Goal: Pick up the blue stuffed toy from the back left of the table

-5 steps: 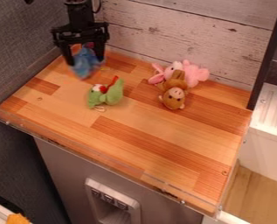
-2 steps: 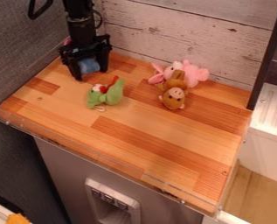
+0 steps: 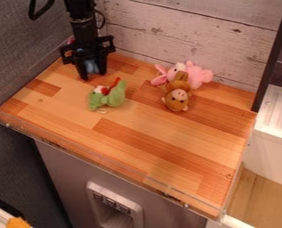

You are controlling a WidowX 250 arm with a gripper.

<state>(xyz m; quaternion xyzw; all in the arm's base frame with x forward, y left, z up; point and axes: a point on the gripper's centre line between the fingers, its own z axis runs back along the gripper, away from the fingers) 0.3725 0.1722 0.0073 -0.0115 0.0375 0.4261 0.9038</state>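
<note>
- The end effector (image 3: pixel 94 75) hangs over the back corner of the bench (image 3: pixel 167 147), its fingers narrowed around a blue plush toy (image 3: pixel 91 66), which looks gripped.
- That toy lies directly between the fingers, mostly hidden by them, so its long axis cannot be told.
- A green plush toy (image 3: pixel 114 97) with a red part sits near, toward the bench's front edge from the end effector.
- Well apart, toward the view's right, a brown plush toy (image 3: pixel 177 99) lies against a pink one (image 3: pixel 198 75).
- No readable writing or label shows on the toys.
</note>
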